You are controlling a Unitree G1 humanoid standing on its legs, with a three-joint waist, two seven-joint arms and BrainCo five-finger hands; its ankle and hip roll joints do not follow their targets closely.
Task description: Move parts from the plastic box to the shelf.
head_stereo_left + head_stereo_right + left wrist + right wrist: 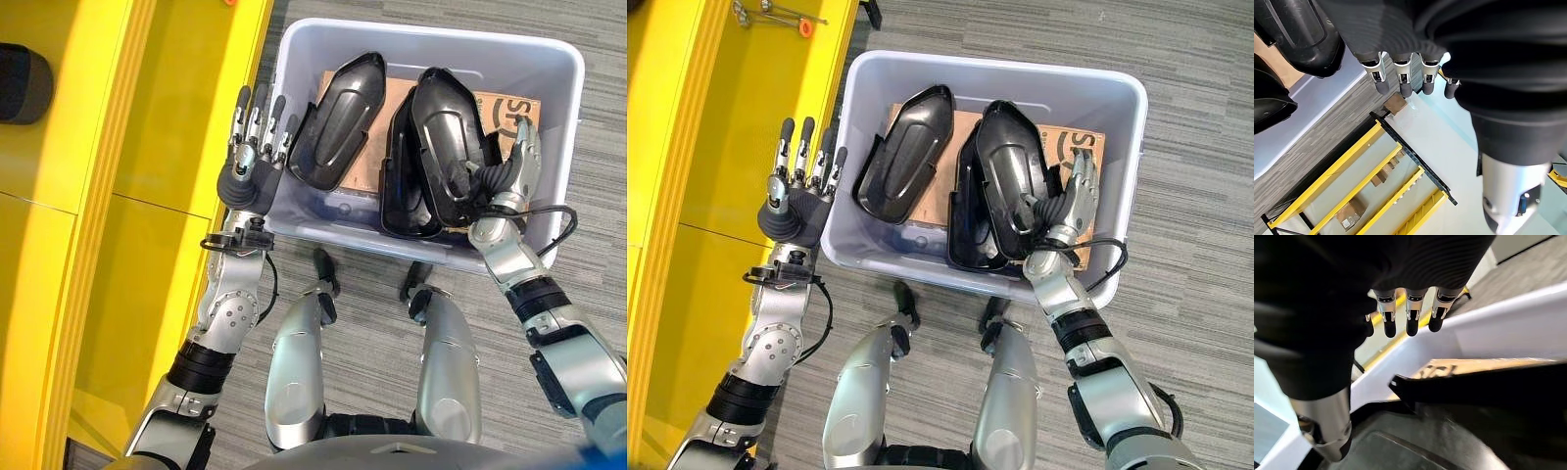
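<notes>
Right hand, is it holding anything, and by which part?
Nothing is held. The right hand hovers with straight fingers over the right black part in the box. The left hand is open too.

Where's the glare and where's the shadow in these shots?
Left eye view: a bright band of light runs down the yellow shelf, and the black parts show glossy highlights. Right wrist view: the black part beneath the right hand lies in shadow.
</notes>
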